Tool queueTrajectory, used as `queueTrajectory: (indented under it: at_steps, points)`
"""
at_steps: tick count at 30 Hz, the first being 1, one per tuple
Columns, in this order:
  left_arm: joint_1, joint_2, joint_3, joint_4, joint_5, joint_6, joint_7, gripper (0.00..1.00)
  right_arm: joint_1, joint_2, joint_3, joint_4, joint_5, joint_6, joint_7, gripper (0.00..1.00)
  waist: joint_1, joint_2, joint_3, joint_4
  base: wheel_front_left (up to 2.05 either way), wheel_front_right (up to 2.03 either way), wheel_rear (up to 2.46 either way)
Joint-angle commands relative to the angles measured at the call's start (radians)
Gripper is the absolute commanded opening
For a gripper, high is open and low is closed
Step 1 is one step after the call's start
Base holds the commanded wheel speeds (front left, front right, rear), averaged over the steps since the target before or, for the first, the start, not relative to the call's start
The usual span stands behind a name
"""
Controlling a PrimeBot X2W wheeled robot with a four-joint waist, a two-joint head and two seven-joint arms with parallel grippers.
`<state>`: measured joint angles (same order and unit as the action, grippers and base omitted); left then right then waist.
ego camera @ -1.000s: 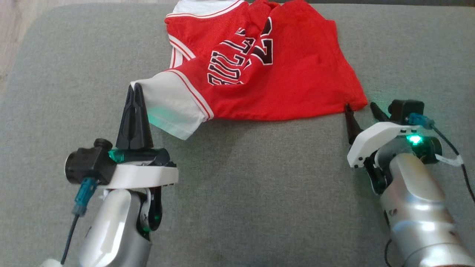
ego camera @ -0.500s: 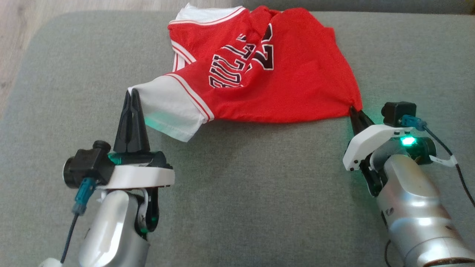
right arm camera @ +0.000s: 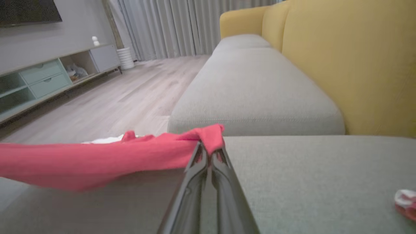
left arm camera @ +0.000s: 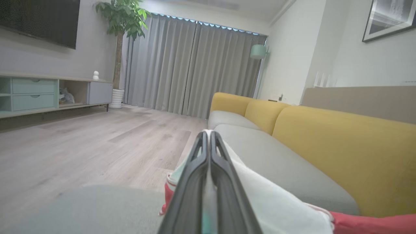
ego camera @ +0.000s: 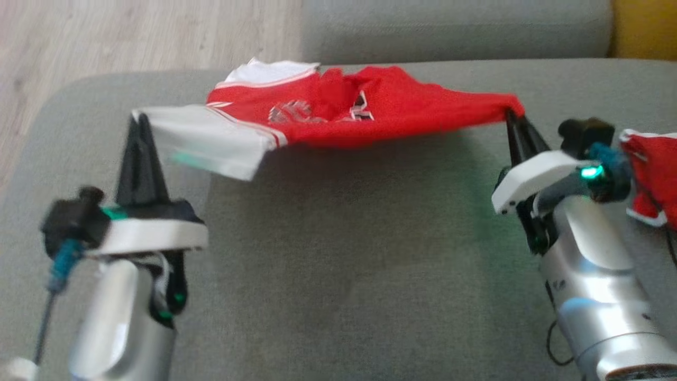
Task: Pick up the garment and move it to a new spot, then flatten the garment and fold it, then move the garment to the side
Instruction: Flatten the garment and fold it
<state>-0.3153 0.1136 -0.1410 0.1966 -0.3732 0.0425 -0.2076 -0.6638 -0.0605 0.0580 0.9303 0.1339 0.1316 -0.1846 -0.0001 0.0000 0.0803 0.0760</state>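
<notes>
Above the gray couch [ego camera: 338, 254], the red shirt [ego camera: 402, 114] hangs between the left gripper [ego camera: 138, 120] pinching its white end and the right gripper [ego camera: 513, 117] pinching its red corner, so both should move together.

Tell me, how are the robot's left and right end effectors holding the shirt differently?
The left end effector pinches the white end of the shirt; the right end effector pinches a red corner. The left stands upright in the head view; the right leans leftward. Both are shut on the shirt.
</notes>
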Motion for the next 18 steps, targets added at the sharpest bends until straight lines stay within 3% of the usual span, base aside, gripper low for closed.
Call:
queueTrajectory:
  at_steps: [1,11,18]
  points:
    - [-0.089,0.042,0.053,-0.062,-0.009,0.001,0.021,0.00,-0.020,-0.004,0.024,-0.079,0.011,-0.001,0.008,0.00,0.0001,0.0000,-0.032,-0.028,0.00,0.00,0.00]
    - [-0.303,0.134,0.081,-0.130,-0.040,-0.008,0.211,0.00,-0.028,-0.119,0.070,-0.504,0.045,-0.001,0.146,0.00,0.0001,0.0000,-0.100,-0.088,0.00,0.00,0.00]
    - [-0.436,0.163,0.089,-0.166,-0.069,-0.017,0.296,0.00,-0.034,-0.172,0.019,-0.789,0.052,-0.001,0.220,0.00,0.0001,0.0000,-0.115,-0.124,0.00,0.00,0.00]
